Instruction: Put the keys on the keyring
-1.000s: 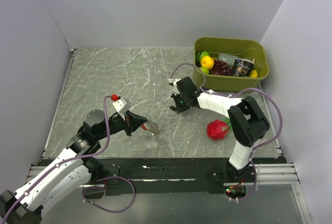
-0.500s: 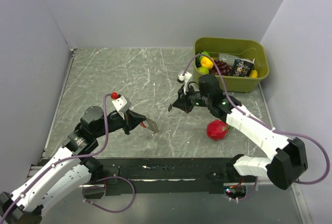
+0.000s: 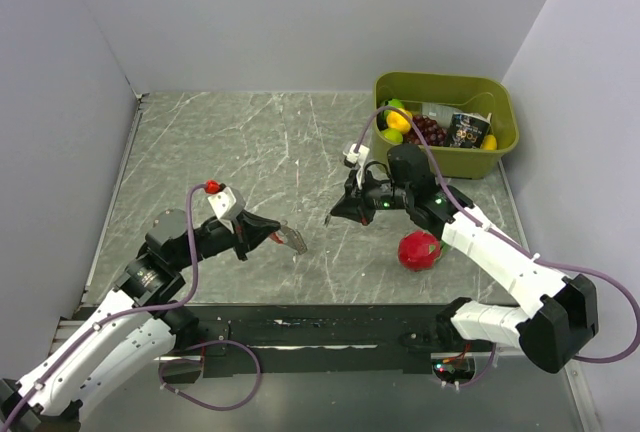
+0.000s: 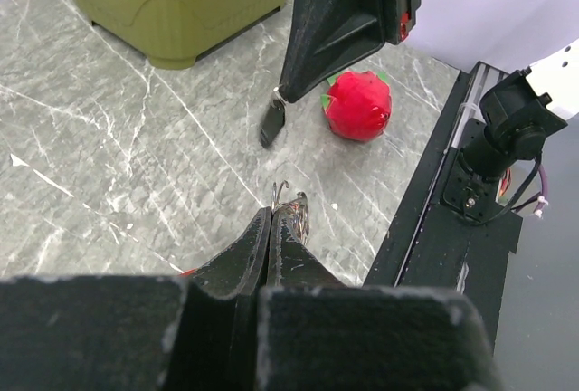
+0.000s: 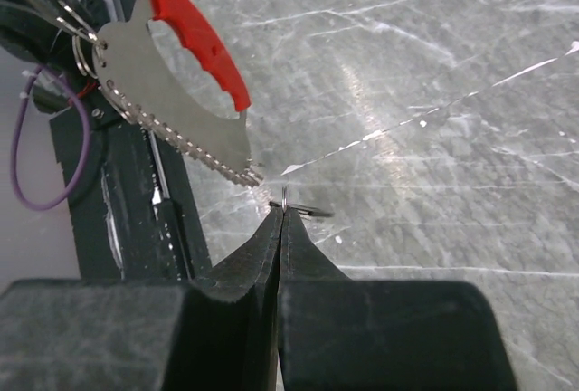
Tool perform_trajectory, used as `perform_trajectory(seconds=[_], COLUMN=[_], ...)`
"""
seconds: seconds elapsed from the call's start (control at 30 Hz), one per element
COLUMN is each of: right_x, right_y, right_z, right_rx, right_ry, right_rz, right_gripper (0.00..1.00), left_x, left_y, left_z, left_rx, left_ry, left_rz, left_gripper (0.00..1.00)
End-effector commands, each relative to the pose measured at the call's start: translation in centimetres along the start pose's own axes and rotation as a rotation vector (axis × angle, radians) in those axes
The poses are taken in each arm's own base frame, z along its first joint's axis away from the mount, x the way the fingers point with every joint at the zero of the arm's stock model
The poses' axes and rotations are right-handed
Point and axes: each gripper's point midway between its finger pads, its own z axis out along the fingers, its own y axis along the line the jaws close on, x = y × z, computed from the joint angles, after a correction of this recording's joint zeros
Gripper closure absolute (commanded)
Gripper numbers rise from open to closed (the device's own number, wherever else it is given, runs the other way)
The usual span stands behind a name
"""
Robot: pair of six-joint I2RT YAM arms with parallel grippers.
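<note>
Top external view: my left pincer (image 3: 279,235) hangs above the near half of the table (image 3: 220,142), left of its middle, with its jaws pressed fully together. They clamp the small wire loops at one end of the keyring (image 3: 294,241). The red curved piece and the jagged silvery strip stick out past my fingertips, lifted off the marbled top.

My right pincer (image 3: 336,216) reaches in from the right, above the middle of the table, and points toward the left one. A bare stretch of table shows between the two. Its jaws are also closed all the way, and they hold the keys. In the right wrist view the keys jut from the very tips. In that same view the keyring hangs beyond them, red grip uppermost, and keyring and keys are apart. The keys are not threaded on the keyring.

In the left wrist view the wire loops sit pinched at my shut fingertips, with the right pincer ahead.

A red fruit (image 3: 420,250) with green leaves lies on the table by its near edge, right of my right pincer. A green bin (image 3: 447,85) holding fruit and packets stands at the far right corner.
</note>
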Motion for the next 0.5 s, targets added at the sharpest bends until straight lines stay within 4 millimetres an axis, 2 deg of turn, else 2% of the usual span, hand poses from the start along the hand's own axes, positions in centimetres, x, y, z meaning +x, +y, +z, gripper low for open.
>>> perform_trajectory(seconds=[0.0, 0.13, 0.27, 0.47], right_x=[-2.4, -2.5, -2.8, -4.8], right_y=[1.4, 2.0, 3.2, 5.3], right_z=[-0.8, -0.8, -0.6, -0.8], right_rx=[-0.049, -0.061, -0.086, -0.137], right_ry=[-0.033, -0.006, 0.024, 0.013], right_rz=[-0.046, -0.052, -0.064, -0.107], right_gripper=[1.00, 1.00, 1.00, 1.00], left_x=[-1.5, -1.0, -1.6, -1.8], left_y=[-0.4, -0.1, -0.2, -0.3], left_z=[0.3, 0.5, 0.8, 1.2], left_rx=[0.027, 0.020, 0.032, 0.049], left_ry=[-0.055, -0.039, -0.055, -0.034], left_rz=[0.039, 0.031, 0.043, 0.050], left_gripper=[0.99, 0.99, 0.99, 0.99])
